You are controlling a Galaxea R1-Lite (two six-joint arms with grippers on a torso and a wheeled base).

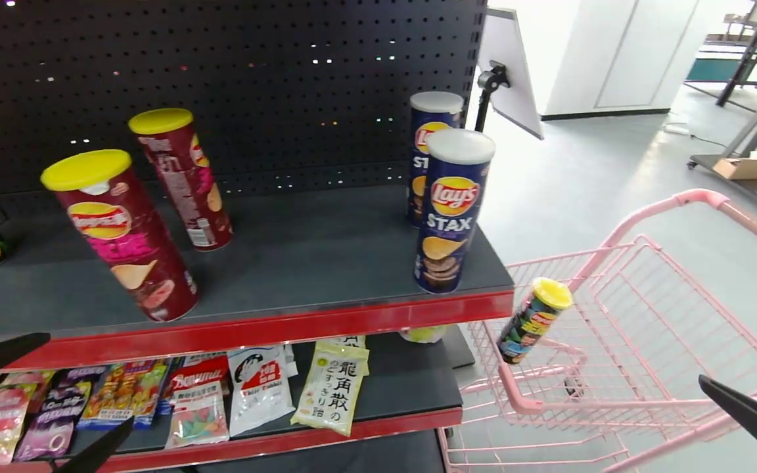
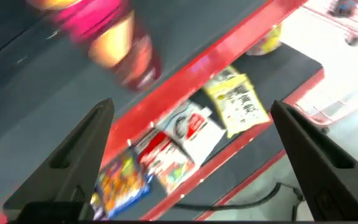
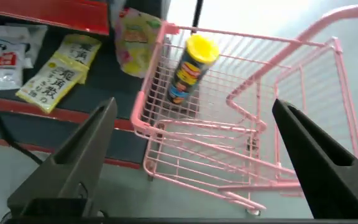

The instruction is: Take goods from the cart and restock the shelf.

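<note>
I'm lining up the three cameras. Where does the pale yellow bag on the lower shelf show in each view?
Head view: pale yellow bag on the lower shelf, right of the white bag.
Left wrist view: pale yellow bag beside the white bag.
Right wrist view: pale yellow bag between the white bag and the pink cart.
Shared landmark: the white bag.

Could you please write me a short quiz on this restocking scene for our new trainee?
1. True or false: the yellow-lidded can in the pink cart stands upright.
2. How many blue cans stand on the upper shelf? A one; B two; C four.
3. What do the left gripper and the right gripper hold?
Key: 1 false, it leans at a tilt. 2 B. 3 nothing; both are open.
</note>
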